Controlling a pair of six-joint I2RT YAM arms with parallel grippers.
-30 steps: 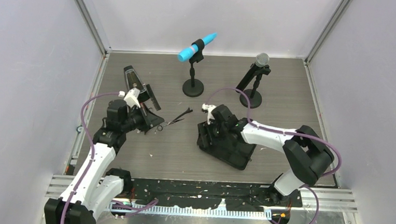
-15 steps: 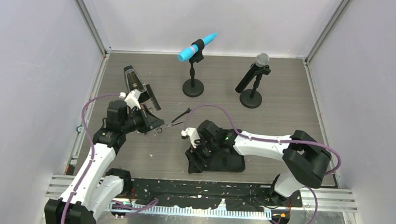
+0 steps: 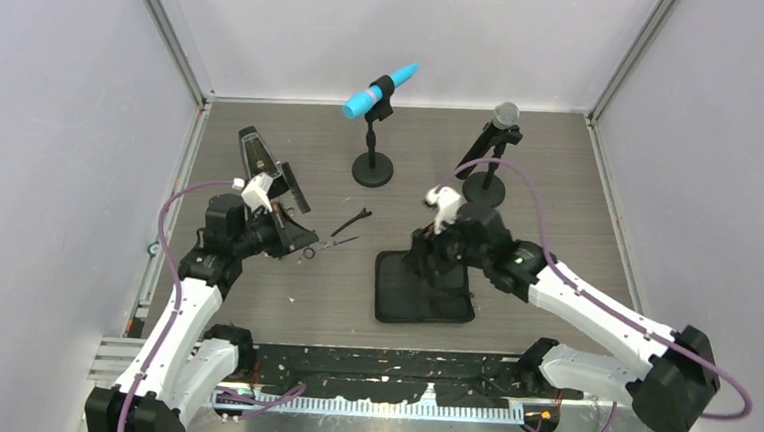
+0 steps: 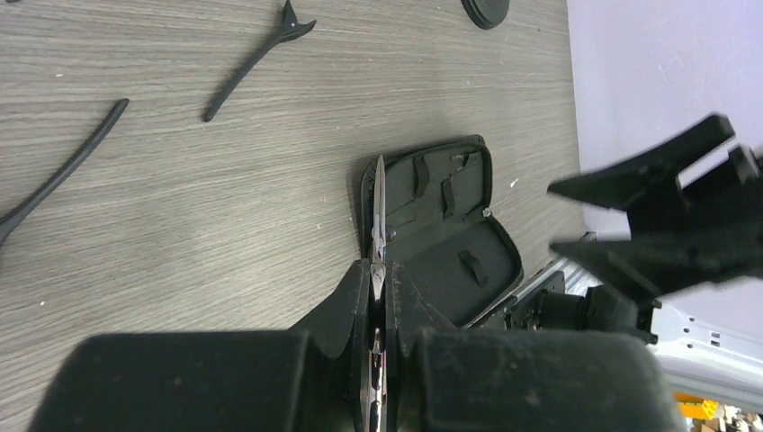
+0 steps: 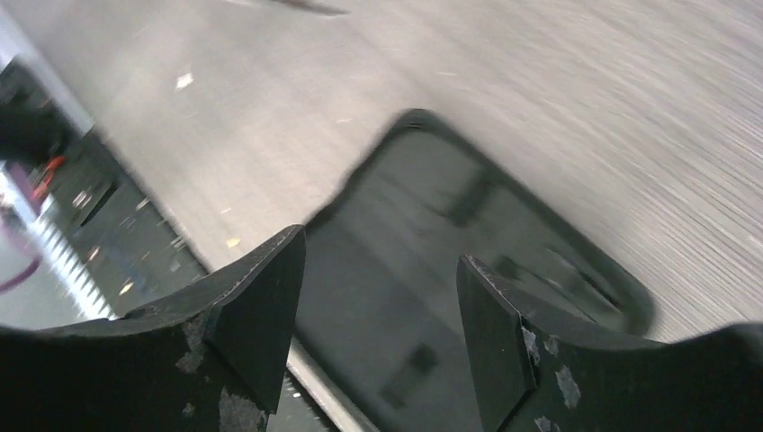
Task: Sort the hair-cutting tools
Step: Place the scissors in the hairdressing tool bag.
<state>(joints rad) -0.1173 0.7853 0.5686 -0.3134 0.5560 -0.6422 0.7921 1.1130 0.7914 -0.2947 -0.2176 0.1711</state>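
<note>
Within tight left gripper, scissors

I can read no writing, label, brand, number or sign in any of my views.
</note>
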